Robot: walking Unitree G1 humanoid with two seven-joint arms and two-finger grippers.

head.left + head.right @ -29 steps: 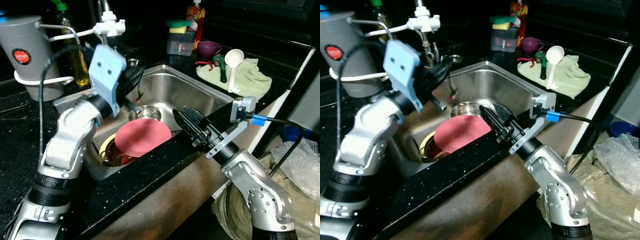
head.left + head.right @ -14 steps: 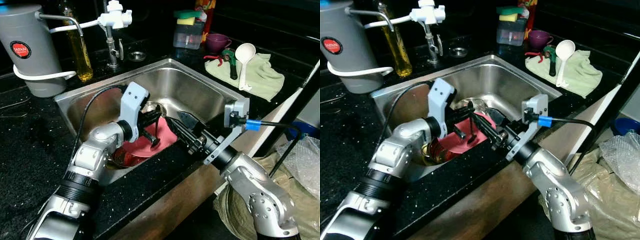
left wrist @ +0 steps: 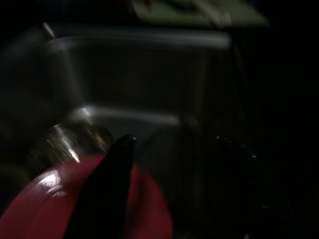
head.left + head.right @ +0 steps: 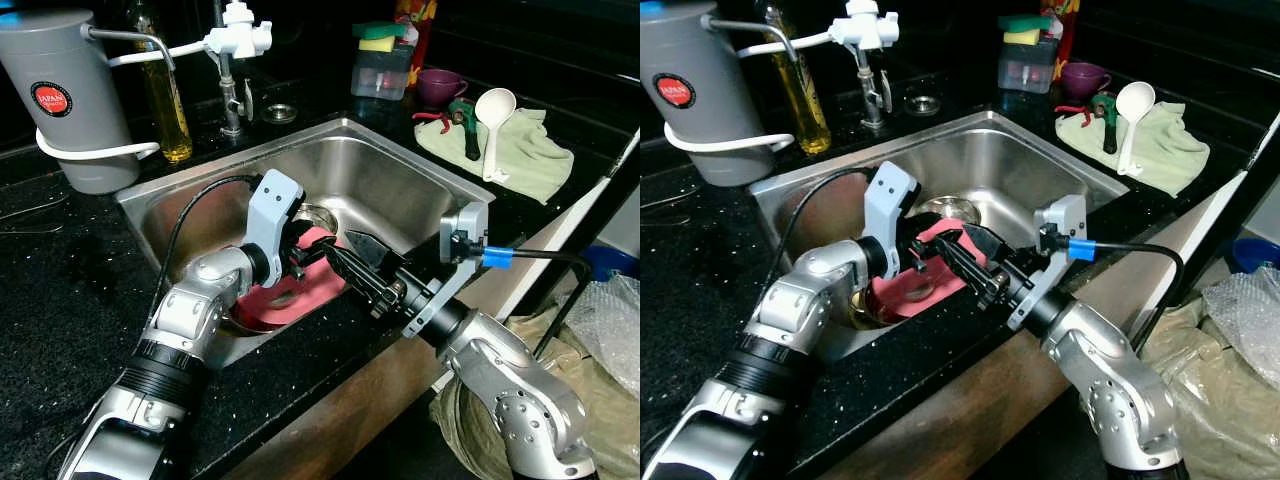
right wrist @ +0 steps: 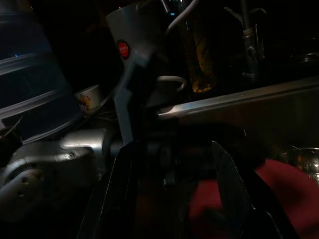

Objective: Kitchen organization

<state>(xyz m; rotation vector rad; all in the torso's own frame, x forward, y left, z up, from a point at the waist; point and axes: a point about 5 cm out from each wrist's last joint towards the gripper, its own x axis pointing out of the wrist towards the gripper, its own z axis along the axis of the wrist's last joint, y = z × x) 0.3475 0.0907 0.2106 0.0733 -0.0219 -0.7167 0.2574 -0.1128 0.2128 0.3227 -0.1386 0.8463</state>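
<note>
A pink plate (image 4: 300, 292) lies tilted on other dishes in the steel sink (image 4: 385, 180), with a steel bowl (image 4: 318, 213) just behind it. My left gripper (image 4: 310, 256) is down in the sink at the plate's upper edge. It is open, and in the left wrist view one finger (image 3: 107, 189) lies over the plate (image 3: 40, 209). My right gripper (image 4: 350, 265) reaches in over the front counter edge, open, its tips close to the left gripper and just above the plate's right rim (image 5: 279, 181).
A grey canister (image 4: 65, 100), an oil bottle (image 4: 170, 110) and a faucet (image 4: 235, 55) stand behind the sink. At the back right are a sponge box (image 4: 378, 65), a purple cup (image 4: 437, 85) and a green cloth (image 4: 520, 160) with a white ladle (image 4: 495, 115). Plastic bags (image 4: 600, 330) lie on the floor at the right.
My left arm came down from near the faucet into the sink onto the plate. The right gripper moved left toward it. The plate's far edge now sits higher.
</note>
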